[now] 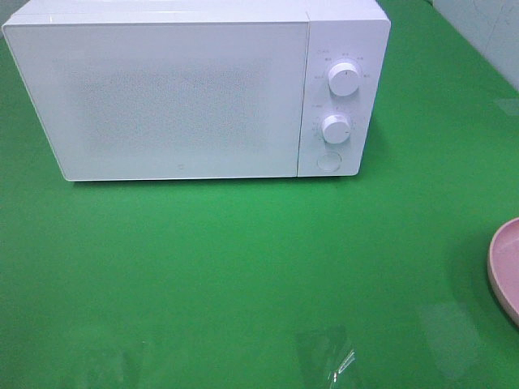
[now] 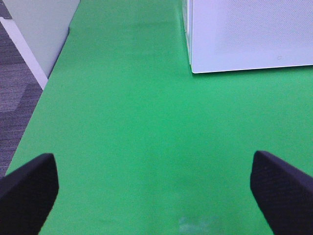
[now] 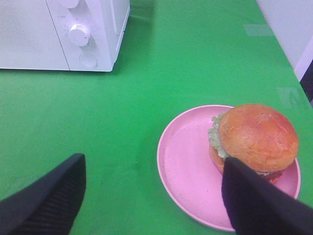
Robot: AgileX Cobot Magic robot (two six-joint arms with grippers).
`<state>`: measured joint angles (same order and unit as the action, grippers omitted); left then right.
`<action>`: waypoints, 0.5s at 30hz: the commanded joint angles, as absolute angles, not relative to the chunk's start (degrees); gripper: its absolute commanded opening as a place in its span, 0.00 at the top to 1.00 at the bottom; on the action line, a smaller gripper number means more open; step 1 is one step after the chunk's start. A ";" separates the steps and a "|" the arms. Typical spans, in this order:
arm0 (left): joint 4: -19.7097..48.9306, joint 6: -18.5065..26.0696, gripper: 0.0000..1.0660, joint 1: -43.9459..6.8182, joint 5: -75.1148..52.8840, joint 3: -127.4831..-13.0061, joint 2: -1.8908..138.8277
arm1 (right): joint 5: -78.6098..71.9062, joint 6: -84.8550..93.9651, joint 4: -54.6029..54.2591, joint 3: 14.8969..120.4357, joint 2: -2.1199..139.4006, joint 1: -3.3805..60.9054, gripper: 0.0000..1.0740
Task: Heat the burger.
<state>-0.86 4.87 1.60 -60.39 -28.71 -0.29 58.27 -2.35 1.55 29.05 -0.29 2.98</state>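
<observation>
The burger [image 3: 257, 137], with a golden-brown bun and green lettuce, sits on a pink round plate [image 3: 188, 169] in the right wrist view. My right gripper [image 3: 151, 205] is open, above the green table just short of the plate; one finger [image 3: 259, 205] overlaps the burger's near side. In the exterior high view only the plate's edge [image 1: 504, 271] shows at the right; the burger is out of that view. The white microwave [image 1: 195, 89] stands at the back with its door shut. My left gripper [image 2: 154, 191] is open and empty over the bare table near the microwave's corner [image 2: 244, 34].
The microwave has two round knobs [image 1: 344, 79] and a round button [image 1: 328, 160] on its right panel. The green table's left edge [image 2: 29, 122] drops to a grey floor. A white wall panel [image 2: 39, 29] stands at the far left.
</observation>
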 commanded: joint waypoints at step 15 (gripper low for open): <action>-0.63 4.81 0.06 1.83 -59.53 -28.53 -1.49 | 57.41 -2.23 1.95 29.05 -1.60 2.64 0.30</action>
